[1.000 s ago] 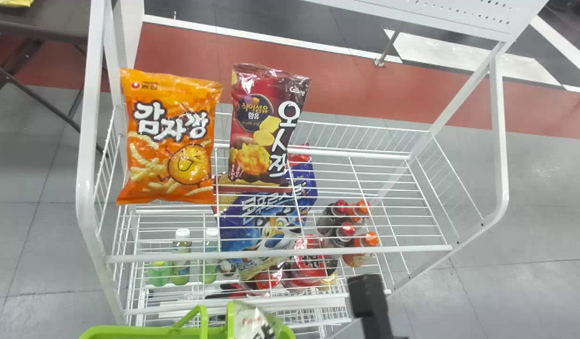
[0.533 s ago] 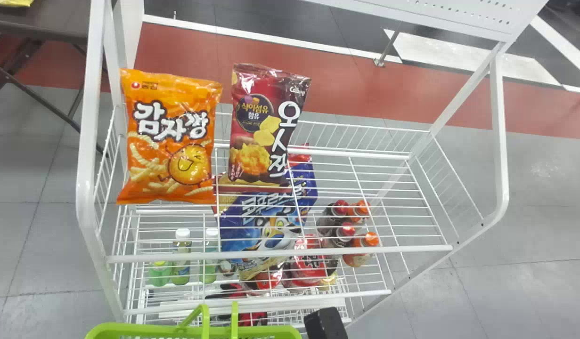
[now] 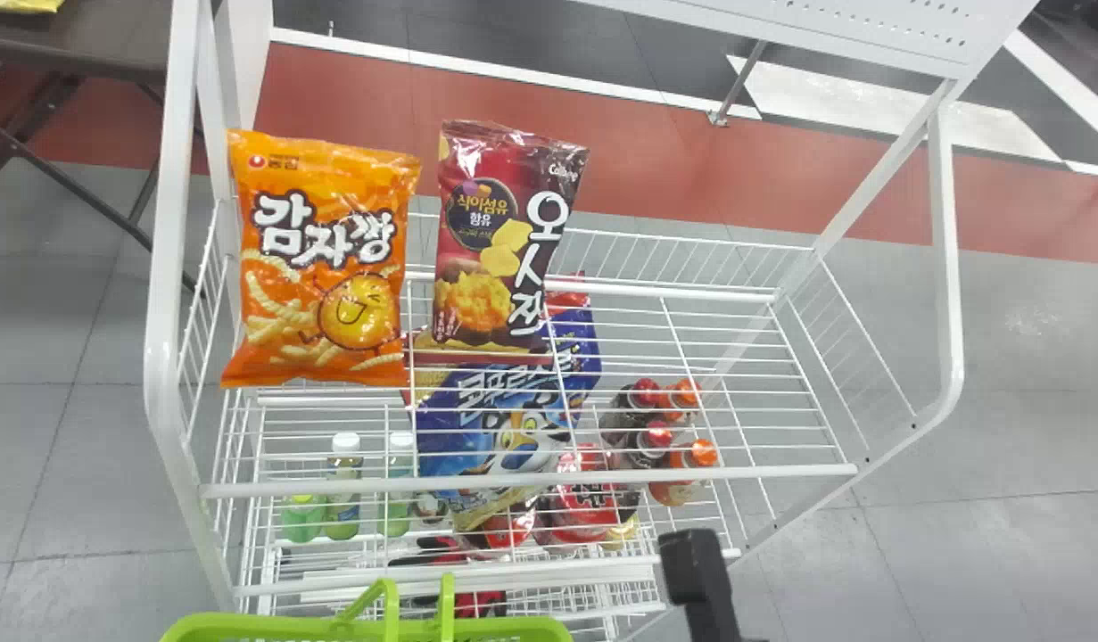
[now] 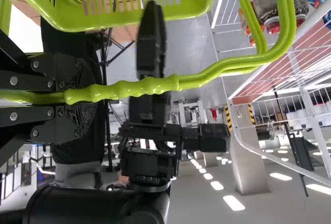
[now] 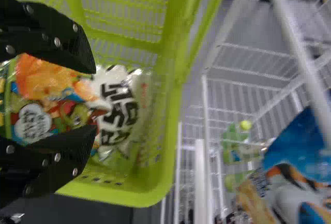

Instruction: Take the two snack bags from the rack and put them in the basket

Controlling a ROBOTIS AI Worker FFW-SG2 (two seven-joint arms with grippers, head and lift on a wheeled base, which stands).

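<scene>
In the right wrist view, the right tool (image 5: 95,100) is holding its fingers wide apart with nothing between them, while past them a white snack bag (image 5: 121,115) and a green snack bag (image 5: 46,115) are lying inside the basket (image 5: 168,151). In the head view, the tool is hanging just to the right of the basket; on the rack (image 3: 531,480), beyond the basket, a maroon chip bag (image 3: 499,250) and an orange potato-stick bag (image 3: 321,259) are resting, long axes running away from the basket, the orange one farther left. From the right tool, the maroon bag is lying ahead and leftward, the nearer of the pair. In the left wrist view, the left tool (image 4: 85,97) is closing round the basket's handle (image 4: 150,86), so any further pick is probably falling to the right; the bagged two may already be meeting the count.
</scene>
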